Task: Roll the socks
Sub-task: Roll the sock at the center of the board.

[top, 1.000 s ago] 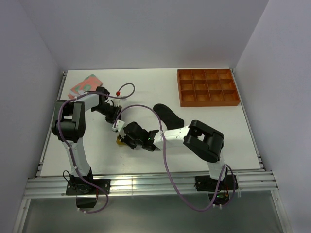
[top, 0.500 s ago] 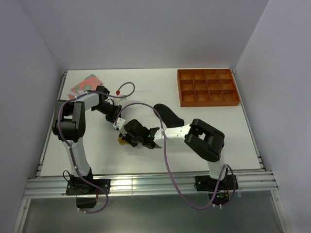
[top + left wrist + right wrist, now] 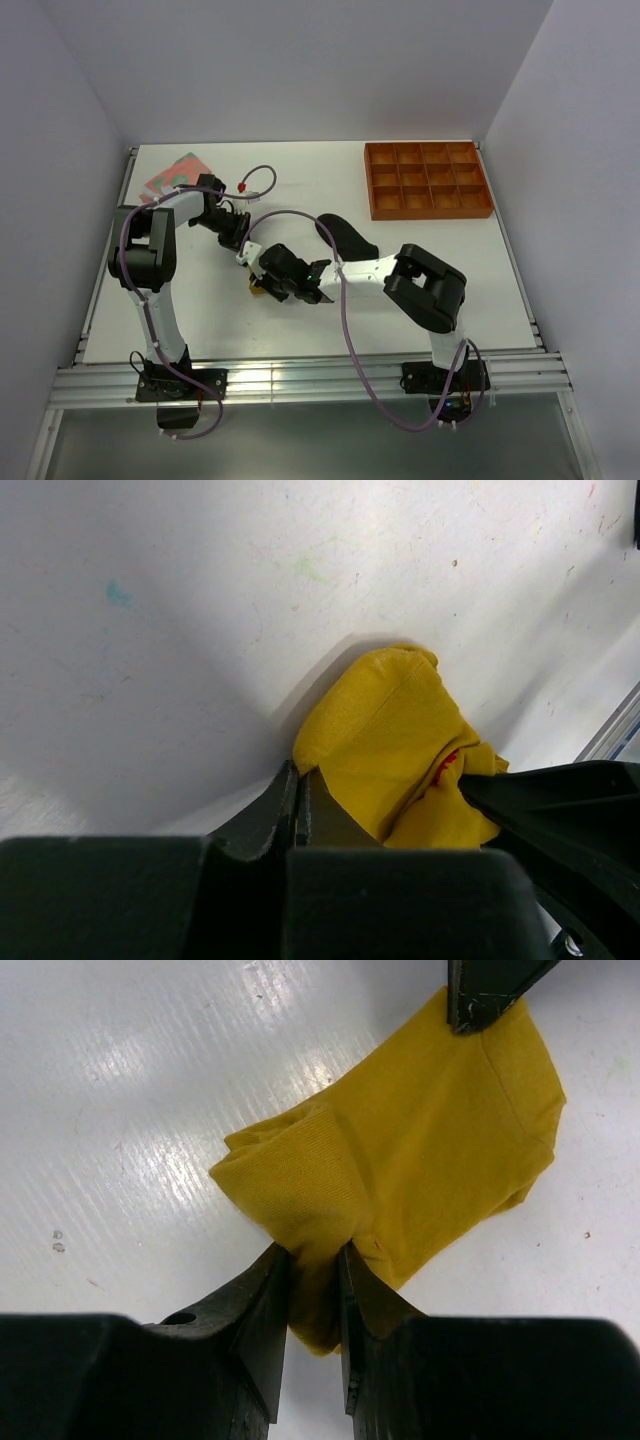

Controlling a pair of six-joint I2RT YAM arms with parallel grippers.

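- Bright, even, diffuse light from above is filling the top view; the white table (image 3: 450, 280) is showing only faint, soft shadows.
- Glare is appearing on the metal rail (image 3: 240, 378) at the near edge.
- In the right wrist view, streaked reflections are crossing the table beside the mustard-yellow sock (image 3: 420, 1150).
- In the left wrist view, the sock is casting a soft shadow; the frame bottom is rendering dark, without detail.

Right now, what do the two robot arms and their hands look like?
Both arms are built alike: white links between bulky black joints, the left arm and the right arm. A purple cable loops loosely along each; the left one carries a small red connector. The left hand and right hand each have two flat black fingers tapering to narrow tips.
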